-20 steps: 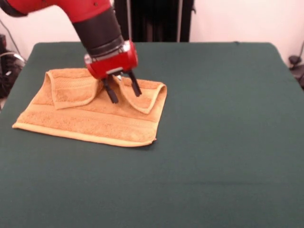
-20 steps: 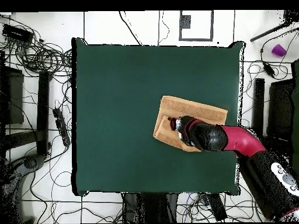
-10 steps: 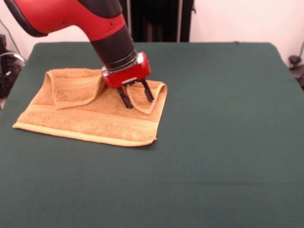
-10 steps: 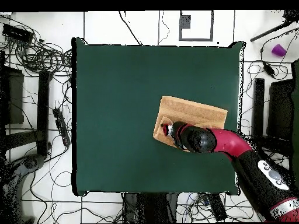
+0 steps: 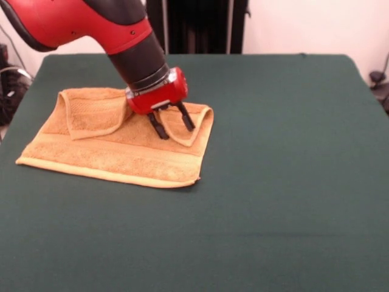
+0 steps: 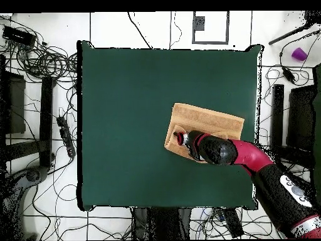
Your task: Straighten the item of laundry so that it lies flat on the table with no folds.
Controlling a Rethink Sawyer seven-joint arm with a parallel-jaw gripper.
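Note:
The orange-tan towel (image 5: 115, 149) lies on the left part of the green table (image 5: 273, 182), its far edge folded over toward the front in two flaps. My gripper (image 5: 176, 129) is open, its black fingers (image 5: 159, 128) pointing down at the right-hand folded flap (image 5: 191, 125), straddling the flap's edge. Whether the fingers touch the cloth I cannot tell. In the overhead view the towel (image 6: 207, 118) shows right of the table's (image 6: 125, 125) centre, with my gripper (image 6: 181, 137) over its lower left corner and the arm covering the lower edge.
Cables and equipment (image 6: 44, 94) lie on the floor around the table. The table's right edge (image 6: 258, 125) runs close to the towel in the overhead view.
The gripper moved right along the towel's folded edge to the right-hand flap, then shifted back slightly left. The towel's shape has not visibly changed.

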